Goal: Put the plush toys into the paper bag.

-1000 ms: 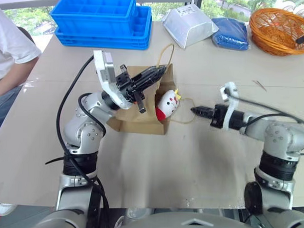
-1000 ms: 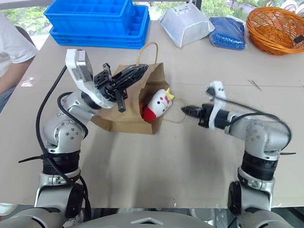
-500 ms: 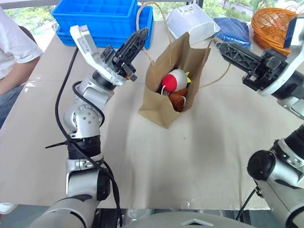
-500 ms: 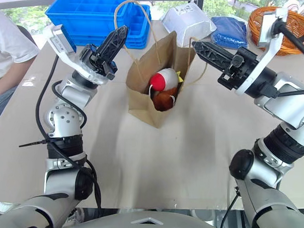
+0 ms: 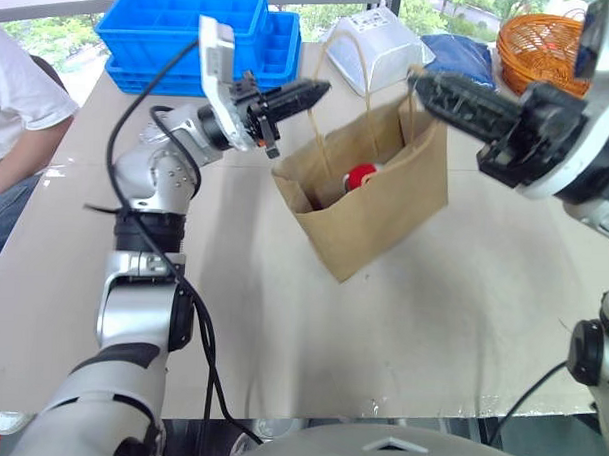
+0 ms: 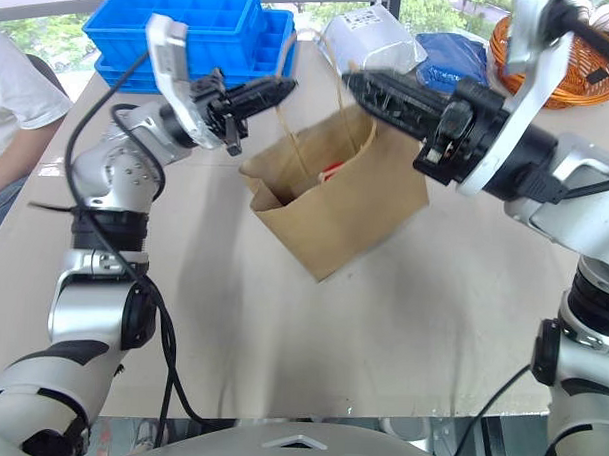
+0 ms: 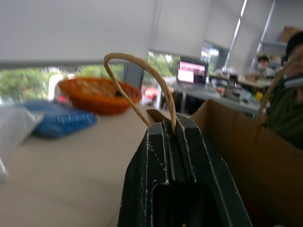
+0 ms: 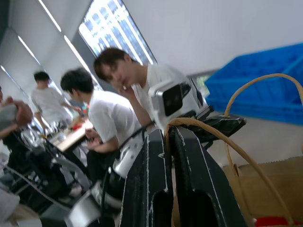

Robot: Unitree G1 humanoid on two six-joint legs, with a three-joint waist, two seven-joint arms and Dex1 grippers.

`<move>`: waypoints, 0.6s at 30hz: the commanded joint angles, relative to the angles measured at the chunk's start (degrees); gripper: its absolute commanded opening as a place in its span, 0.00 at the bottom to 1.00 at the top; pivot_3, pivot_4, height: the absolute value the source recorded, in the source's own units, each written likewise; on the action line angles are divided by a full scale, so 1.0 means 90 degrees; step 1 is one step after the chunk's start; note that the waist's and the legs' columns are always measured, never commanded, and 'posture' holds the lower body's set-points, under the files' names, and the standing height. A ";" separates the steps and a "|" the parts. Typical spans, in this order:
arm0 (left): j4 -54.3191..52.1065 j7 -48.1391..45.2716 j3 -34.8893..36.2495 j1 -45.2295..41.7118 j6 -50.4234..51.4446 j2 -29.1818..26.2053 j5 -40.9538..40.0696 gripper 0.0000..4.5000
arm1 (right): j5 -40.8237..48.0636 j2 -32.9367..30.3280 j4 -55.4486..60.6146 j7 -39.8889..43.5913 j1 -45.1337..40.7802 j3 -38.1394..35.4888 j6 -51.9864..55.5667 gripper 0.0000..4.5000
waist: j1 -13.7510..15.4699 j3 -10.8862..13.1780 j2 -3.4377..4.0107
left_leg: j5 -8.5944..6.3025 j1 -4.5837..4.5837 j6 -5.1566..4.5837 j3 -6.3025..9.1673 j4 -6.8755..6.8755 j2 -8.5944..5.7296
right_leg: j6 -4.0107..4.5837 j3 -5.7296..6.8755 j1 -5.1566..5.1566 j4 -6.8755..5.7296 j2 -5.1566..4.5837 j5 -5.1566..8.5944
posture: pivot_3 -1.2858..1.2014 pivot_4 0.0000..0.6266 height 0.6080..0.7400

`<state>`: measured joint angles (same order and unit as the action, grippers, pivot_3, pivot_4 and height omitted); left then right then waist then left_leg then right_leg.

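Tilted hanging paper bag (image 5: 380, 211), mouth skyward

tan paper bag (image 5: 375, 205), red-capped toy (image 5: 360, 176) inside, blue crates (image 5: 206, 29), orange basket (image 5: 536, 46).

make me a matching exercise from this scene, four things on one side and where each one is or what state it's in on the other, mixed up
Things:
1. paper bag
2. left gripper
3. orange basket
4. blue crates

Places or states:
A. far right corner of the table
B. stacked at the far left of the table
C. hanging tilted by its cord handles
D. shut on one cord handle

Pairs: 1-C, 2-D, 3-A, 4-B
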<state>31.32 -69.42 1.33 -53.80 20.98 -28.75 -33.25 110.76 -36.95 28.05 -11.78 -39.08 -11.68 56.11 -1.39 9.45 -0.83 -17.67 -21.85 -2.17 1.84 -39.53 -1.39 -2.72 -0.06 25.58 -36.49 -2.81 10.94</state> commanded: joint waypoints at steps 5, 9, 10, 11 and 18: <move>-0.0160 -0.1100 0.0058 -0.0183 0.0520 -0.0261 0.0005 0.46 | -0.2200 -0.0928 0.0671 0.2485 0.1184 -0.0386 -0.0246 0.12 | 0.0042 0.0003 -0.0004 | -0.0015 -0.0018 -0.0026 0.0001 -0.0001 0.0017 | -0.0002 0.0002 0.0005 0.0020 -0.0002 -0.0001 | 0.52 0.24 1.00; -0.1167 -0.0989 0.0340 0.0466 0.1192 -0.0742 -0.0243 0.92 | -0.3181 -0.1613 0.1093 0.3413 0.1961 -0.0579 -0.0280 0.54 | 0.0020 0.0003 -0.0004 | -0.0016 -0.0014 -0.0026 -0.0006 0.0007 0.0033 | -0.0004 0.0002 0.0010 0.0028 -0.0007 0.0000 | 0.52 0.24 1.00; -0.1515 -0.0886 0.0460 0.0691 0.1416 -0.0869 -0.0362 0.97 | -0.3381 -0.1803 0.1206 0.3665 0.2175 -0.0753 -0.0338 0.61 | 0.0035 0.0003 -0.0004 | -0.0016 -0.0015 -0.0026 -0.0005 0.0007 0.0033 | -0.0004 0.0004 0.0010 0.0029 -0.0006 0.0000 | 0.52 0.24 1.00; -0.1753 -0.0807 0.0547 0.0845 0.1574 -0.0949 -0.0453 1.00 | -0.3517 -0.1915 0.1269 0.3831 0.2315 -0.0862 -0.0412 0.72 | 0.0054 0.0003 -0.0004 | -0.0017 -0.0015 -0.0026 -0.0006 0.0007 0.0035 | -0.0004 0.0003 0.0009 0.0034 -0.0006 0.0000 | 0.52 0.24 1.00; -0.3590 -0.1034 0.1057 0.2556 0.3141 -0.1736 -0.1707 1.00 | -0.4989 -0.2950 0.1663 0.5935 0.4472 -0.2532 -0.0545 0.78 | 0.0149 0.0002 -0.0006 | -0.0027 -0.0011 -0.0042 -0.0004 0.0000 0.0039 | -0.0005 0.0010 -0.0016 0.0061 -0.0010 0.0001 | 0.52 0.24 1.00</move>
<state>3.23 -77.62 10.38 -31.33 47.80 -43.59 -45.91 68.56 -62.68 41.86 37.61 -0.08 -30.47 52.63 -0.04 9.47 -0.88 -17.92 -21.94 -2.55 1.79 -39.54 -1.05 -2.77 0.03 25.41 -35.91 -2.91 10.95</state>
